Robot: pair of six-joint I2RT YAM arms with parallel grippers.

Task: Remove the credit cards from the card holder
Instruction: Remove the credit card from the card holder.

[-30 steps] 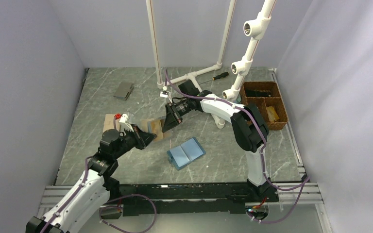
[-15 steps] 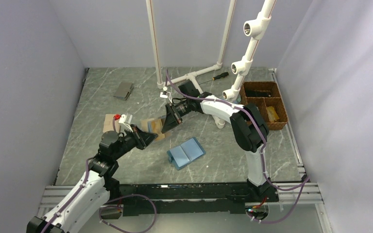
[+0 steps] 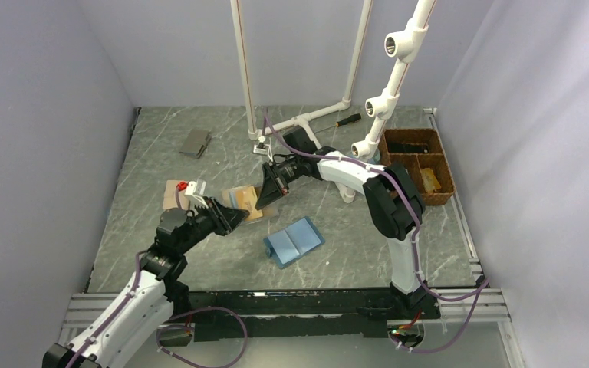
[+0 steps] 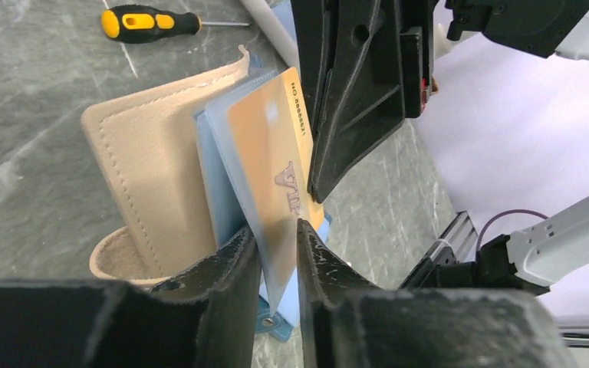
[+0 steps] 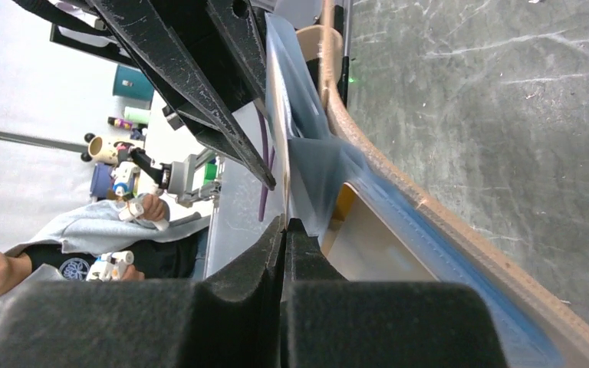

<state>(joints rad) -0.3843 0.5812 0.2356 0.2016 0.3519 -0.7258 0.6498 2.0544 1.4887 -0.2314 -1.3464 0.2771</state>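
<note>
The card holder (image 3: 243, 201) is a tan bifold with blue-grey inner panels, held up off the table between both grippers. In the left wrist view its tan outside (image 4: 146, 161) faces left and a gold credit card (image 4: 272, 153) stands in the blue-grey panel. My left gripper (image 4: 278, 230) is opening at the lower edge of that panel with the card in it; it also shows in the top view (image 3: 232, 218). My right gripper (image 5: 285, 222) is shut on the card's thin far edge; it also shows in the top view (image 3: 264, 193). The holder's tan rim (image 5: 399, 184) curves away to its right.
A light-blue bifold (image 3: 294, 241) lies open just in front of the grippers. A small grey wallet (image 3: 195, 142) lies at the back left. A screwdriver (image 3: 347, 120) lies by the white pipe frame (image 3: 307, 119). A brown basket (image 3: 418, 165) stands at the right. A tan flat piece (image 3: 173, 192) lies left of the left wrist.
Almost nothing differs. The left gripper has started to open. The right gripper has just shut.
</note>
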